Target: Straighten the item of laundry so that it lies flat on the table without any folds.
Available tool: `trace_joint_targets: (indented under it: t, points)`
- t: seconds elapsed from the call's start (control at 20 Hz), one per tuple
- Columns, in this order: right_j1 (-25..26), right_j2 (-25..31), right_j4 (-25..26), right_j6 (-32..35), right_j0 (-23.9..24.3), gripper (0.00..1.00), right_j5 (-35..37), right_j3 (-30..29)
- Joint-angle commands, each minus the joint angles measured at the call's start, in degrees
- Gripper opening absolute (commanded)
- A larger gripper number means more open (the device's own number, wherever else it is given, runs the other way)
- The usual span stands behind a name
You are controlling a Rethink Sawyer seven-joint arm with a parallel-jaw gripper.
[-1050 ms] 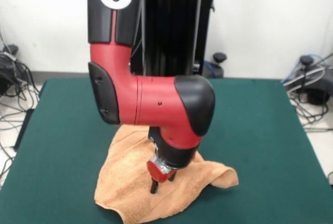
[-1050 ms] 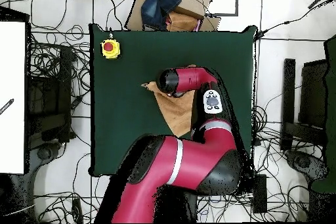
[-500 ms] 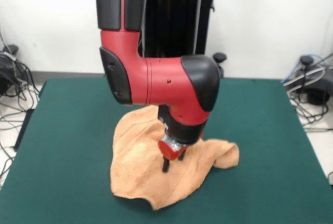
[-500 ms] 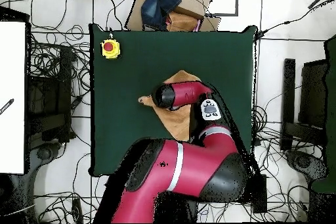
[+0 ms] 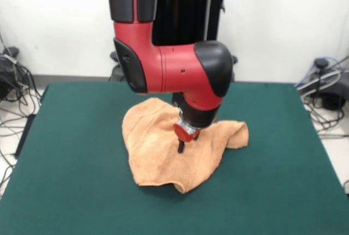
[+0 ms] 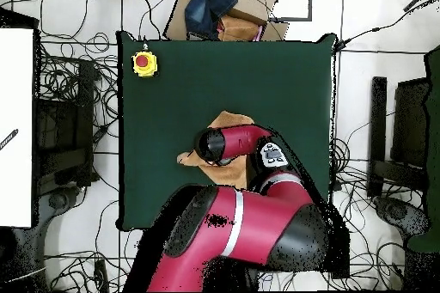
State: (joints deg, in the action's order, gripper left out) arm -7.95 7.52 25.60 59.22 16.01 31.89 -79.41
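The item of laundry [image 5: 155, 150], a peach-orange towel, lies rumpled near the middle of the green table [image 5: 65, 137]. Its right corner [image 5: 237, 134] is humped up in a fold, and a point hangs toward the near edge. My gripper [image 5: 187, 141] comes straight down onto the towel's middle, its dark fingers spread open at the cloth. In the overhead view the arm's wrist [image 6: 212, 145] covers the gripper and most of the towel [image 6: 229, 119]; only the cloth's edges stick out around it.
A yellow box with a red button [image 6: 144, 64] sits at one far corner of the table [image 6: 172, 75] in the overhead view. Cables and equipment lie on the floor around the table. Cardboard and a dark blue cloth [image 6: 210, 6] lie beyond the table's edge.
My gripper has moved away from the near edge toward the table's middle and a little right in the front view, and the towel has slid along with it.
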Motion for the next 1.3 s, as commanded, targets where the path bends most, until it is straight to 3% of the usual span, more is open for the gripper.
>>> trace_joint_targets:
  t: [0.05,0.6,0.95,1.15,1.3]
  points:
    - [0.7,2.8,2.6,2.7,1.2,1.0,-1.2,-6.4]
    - [7.3,1.0,6.2,0.7,-0.9,1.0,-3.2,3.8]
    - [10.2,1.6,5.4,1.8,-1.8,1.0,-1.9,7.8]
    - [6.2,1.2,3.9,4.6,-3.5,1.0,0.9,5.6]
    - [-2.4,2.0,0.1,6.7,-4.1,1.0,6.2,0.8]
